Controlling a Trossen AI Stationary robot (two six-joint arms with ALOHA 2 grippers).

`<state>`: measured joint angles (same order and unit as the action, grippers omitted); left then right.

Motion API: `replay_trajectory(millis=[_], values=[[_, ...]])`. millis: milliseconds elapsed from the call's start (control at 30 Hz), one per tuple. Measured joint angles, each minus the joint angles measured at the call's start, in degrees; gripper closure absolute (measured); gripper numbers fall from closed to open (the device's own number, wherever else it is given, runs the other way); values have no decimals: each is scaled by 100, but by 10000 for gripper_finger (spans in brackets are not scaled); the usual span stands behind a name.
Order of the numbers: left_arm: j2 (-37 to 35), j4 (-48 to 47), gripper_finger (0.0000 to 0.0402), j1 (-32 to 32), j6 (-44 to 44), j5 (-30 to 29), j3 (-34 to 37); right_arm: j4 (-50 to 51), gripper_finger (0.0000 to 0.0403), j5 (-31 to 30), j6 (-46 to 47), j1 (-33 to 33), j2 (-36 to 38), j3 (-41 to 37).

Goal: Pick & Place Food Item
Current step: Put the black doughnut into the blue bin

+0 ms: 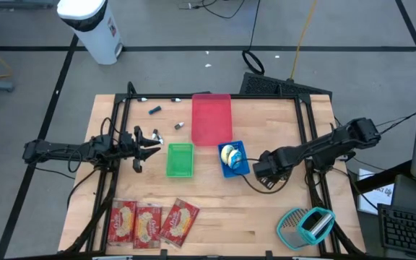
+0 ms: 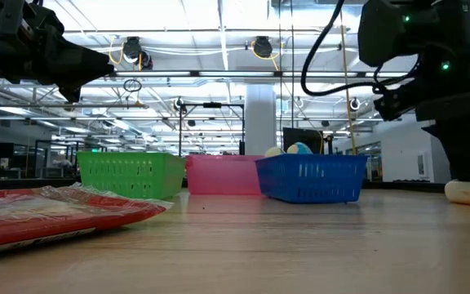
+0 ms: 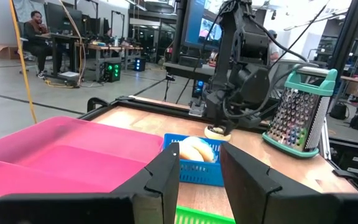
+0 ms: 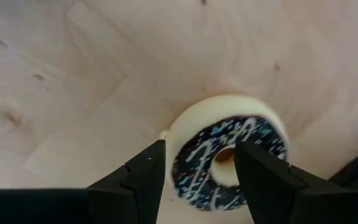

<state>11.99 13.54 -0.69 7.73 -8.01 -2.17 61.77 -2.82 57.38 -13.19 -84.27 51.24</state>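
Donut [image 4: 225, 155] with dark sprinkled icing lies flat on the table [image 1: 266, 217], just right of the blue basket [image 1: 235, 160]. The right gripper [image 4: 197, 163] hovers above it, fingers spread, straddling one side. It should descend straight and close gently.

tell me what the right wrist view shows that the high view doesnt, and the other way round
Only the right wrist view: a donut with dark speckled icing, lying on the wood just beyond the right hand, whose fingers are spread apart.

Only the high view: the left hand, green basket, pink tray, blue basket, three red packets and a grater.

Both: the wooden table and the right hand.
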Motion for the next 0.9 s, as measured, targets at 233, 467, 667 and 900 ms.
replay_trajectory(millis=[233, 467, 667, 900], values=[[-2, 0, 286, 0, 0, 1, 0, -177, 220, -7, 410, -200, -193, -2], [-1, 1, 286, 1, 0, 0, 0, -206, 241, -160, 849, -230, -190, -334], [0, 0, 286, 1, 0, 0, 0, -609, 256, -156, 943, -230, -190, -595], [0, 1, 286, 0, 0, 0, 0, -865, 281, -161, 752, -241, 90, -610]])
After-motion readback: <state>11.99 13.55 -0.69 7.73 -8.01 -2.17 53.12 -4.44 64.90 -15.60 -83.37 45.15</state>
